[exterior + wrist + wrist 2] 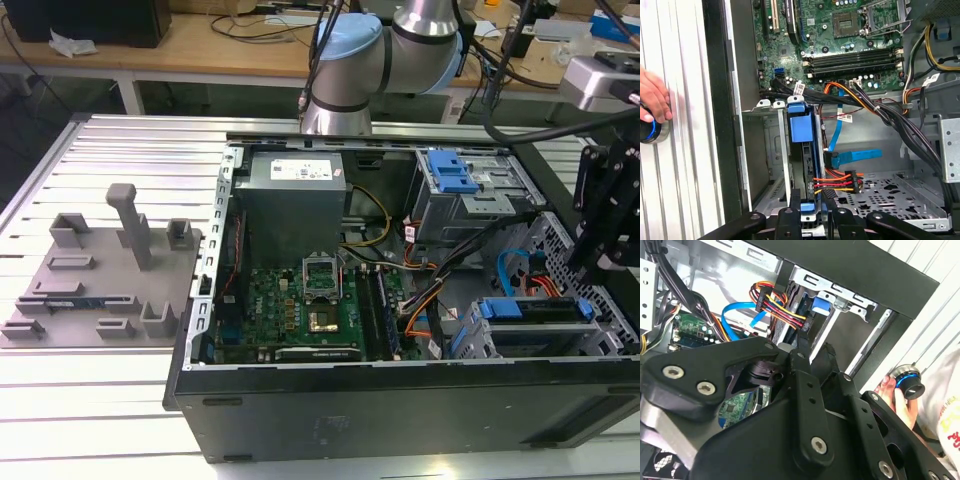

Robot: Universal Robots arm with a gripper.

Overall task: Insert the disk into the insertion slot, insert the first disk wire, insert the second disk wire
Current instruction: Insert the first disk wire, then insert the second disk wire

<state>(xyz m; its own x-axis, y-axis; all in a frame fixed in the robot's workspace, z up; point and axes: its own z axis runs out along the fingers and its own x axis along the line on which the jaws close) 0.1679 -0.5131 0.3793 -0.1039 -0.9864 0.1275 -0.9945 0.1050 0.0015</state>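
open computer case on a bench (120, 400), disk (802, 150) already seated in the insertion slot (771, 150), blue cable (852, 157) and multicoloured power cable (837, 182) hanging loose beside it, apparently not yet plugged in, robot hand (807, 212) hovering just above the disk's end, grip state impossible to tell.

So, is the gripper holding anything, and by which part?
Cannot be told. The gripper is at the blue end of the disk, which sits in the insertion slot.
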